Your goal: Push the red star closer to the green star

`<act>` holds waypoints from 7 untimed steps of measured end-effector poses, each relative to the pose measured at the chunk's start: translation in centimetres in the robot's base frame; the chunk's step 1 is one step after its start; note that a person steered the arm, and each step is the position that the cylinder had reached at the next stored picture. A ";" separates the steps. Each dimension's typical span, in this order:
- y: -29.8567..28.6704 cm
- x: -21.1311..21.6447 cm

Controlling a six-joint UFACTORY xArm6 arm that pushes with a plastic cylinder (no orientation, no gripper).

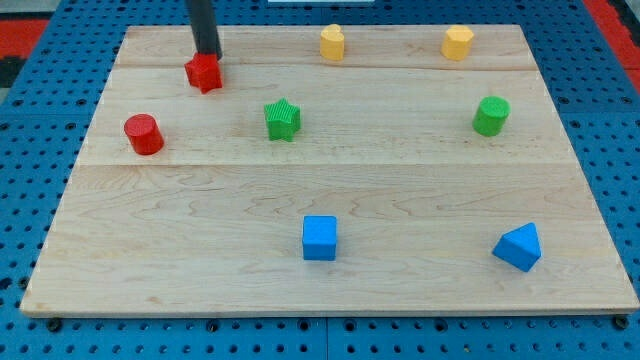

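Note:
The red star (203,73) lies near the top left of the wooden board (330,270). The green star (283,120) lies to its lower right, a short gap away. My tip (207,54) is at the red star's upper edge, touching or almost touching it, on the side away from the green star. The dark rod rises out of the view's top.
A red cylinder (144,134) stands at the left. Two yellow blocks (332,43) (458,43) sit along the top edge. A green cylinder (490,116) is at the right. A blue cube (320,238) and a blue triangular block (518,247) are near the bottom.

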State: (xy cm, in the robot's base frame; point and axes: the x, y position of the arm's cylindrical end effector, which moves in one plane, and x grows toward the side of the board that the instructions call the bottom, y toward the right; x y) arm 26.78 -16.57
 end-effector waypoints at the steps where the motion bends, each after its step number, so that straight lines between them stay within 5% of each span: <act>1: -5.1 2.0; 3: -7.8 3.5; 4: -9.2 0.3; 6: -1.6 -1.7; 7: -1.1 1.2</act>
State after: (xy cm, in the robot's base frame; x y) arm 28.02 -17.66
